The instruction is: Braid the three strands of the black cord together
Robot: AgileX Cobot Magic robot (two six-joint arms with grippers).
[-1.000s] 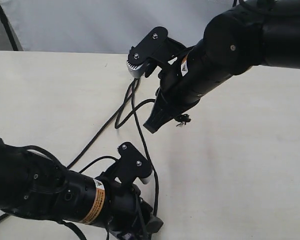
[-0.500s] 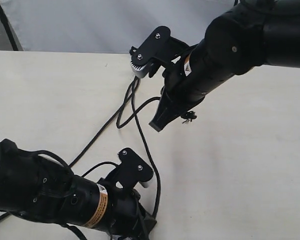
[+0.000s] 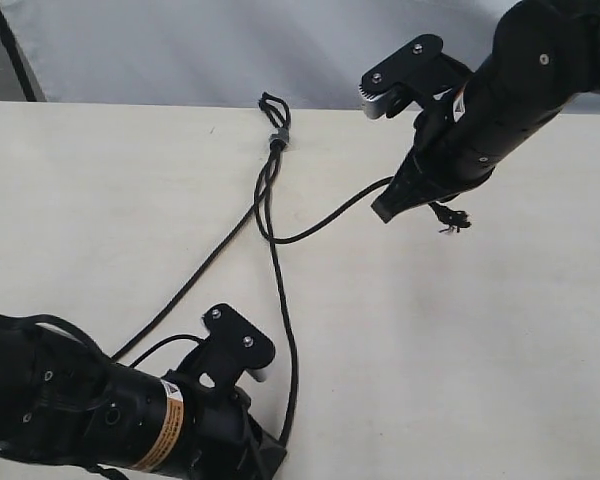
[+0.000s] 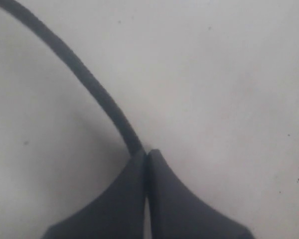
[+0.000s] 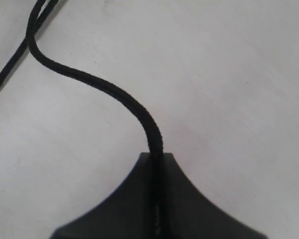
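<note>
The black cord lies on the pale table, with its small loop (image 3: pixel 271 104) and grey band (image 3: pixel 278 138) at the far middle. Three strands fan out from the band. One strand (image 3: pixel 330 222) curves right into my right gripper (image 3: pixel 385 210), which is shut on it (image 5: pixel 157 157); its frayed knot (image 3: pixel 450 219) pokes out behind the fingers. A second strand (image 3: pixel 287 340) runs down to my left gripper (image 3: pixel 272 452), whose jaws are pressed together on its end (image 4: pixel 147 152). The third strand (image 3: pixel 180 295) lies loose toward the lower left and passes under the left arm.
A grey backdrop (image 3: pixel 180 50) rises behind the table's far edge. The bulky left arm (image 3: pixel 70 410) fills the lower left corner, and the right arm (image 3: pixel 520 90) reaches in from the upper right.
My right gripper has swung to the right with its strand, uncovering the loop and band. My left gripper has closed on its strand and shifted down and left.
</note>
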